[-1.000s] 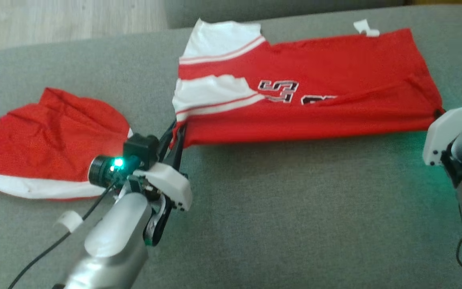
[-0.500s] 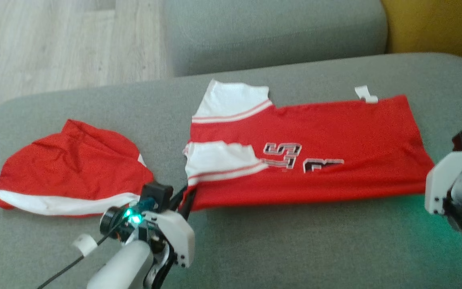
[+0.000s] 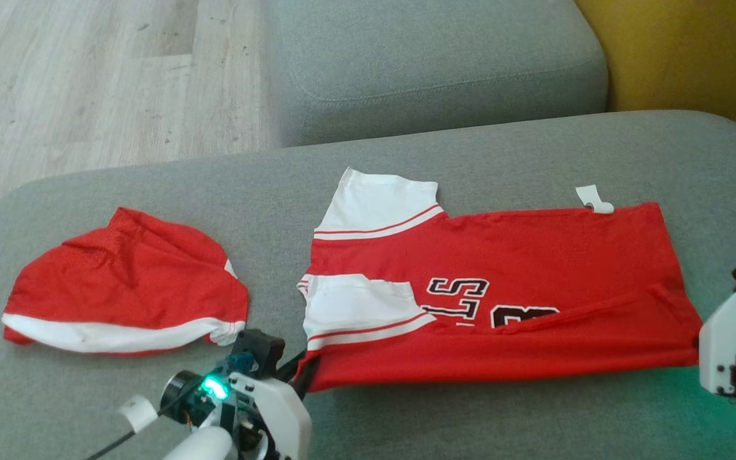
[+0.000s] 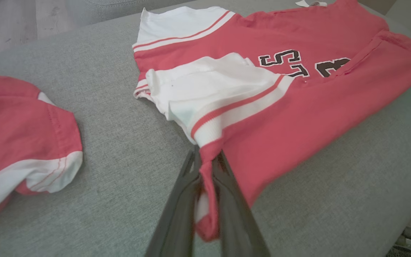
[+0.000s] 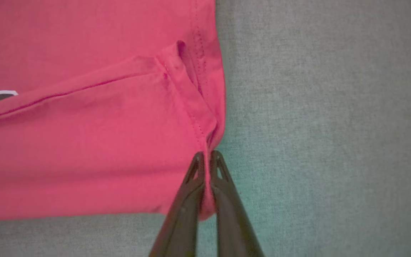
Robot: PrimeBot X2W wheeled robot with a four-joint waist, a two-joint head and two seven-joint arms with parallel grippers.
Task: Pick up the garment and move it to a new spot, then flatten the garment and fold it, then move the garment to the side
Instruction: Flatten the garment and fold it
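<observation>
The garment (image 3: 502, 287), a red jersey with white, red-striped sleeves and dark numerals, lies spread lengthwise on the grey sofa seat (image 3: 444, 415), sleeves to the left and hem to the right. A fold ridge runs from the numerals toward the right hem.

The left gripper (image 4: 207, 154) has its jaws closed on the garment's near left corner, just below the nearer white sleeve (image 4: 219, 89). A strip of red cloth passes between the two dark fingers (image 4: 180, 210) (left wrist view). A green light (image 3: 213, 386) glows on this wrist.

The right gripper (image 5: 208, 154) has its jaws closed on the near right corner of the hem, with a thin pinch of stitched edge between the fingertips (right wrist view). The seat beside it is tinted green.

Between the two grips the near edge runs almost straight.

A white label (image 3: 593, 199) projects from the far edge, near the right end.

A second red cloth (image 3: 125, 287) with a white band lies crumpled on the left of the seat, apart from the garment.

Beyond the seat are a grey cushion (image 3: 432, 64), a pale wood floor (image 3: 87, 83) at far left and a yellow surface (image 3: 681, 51) at far right.
</observation>
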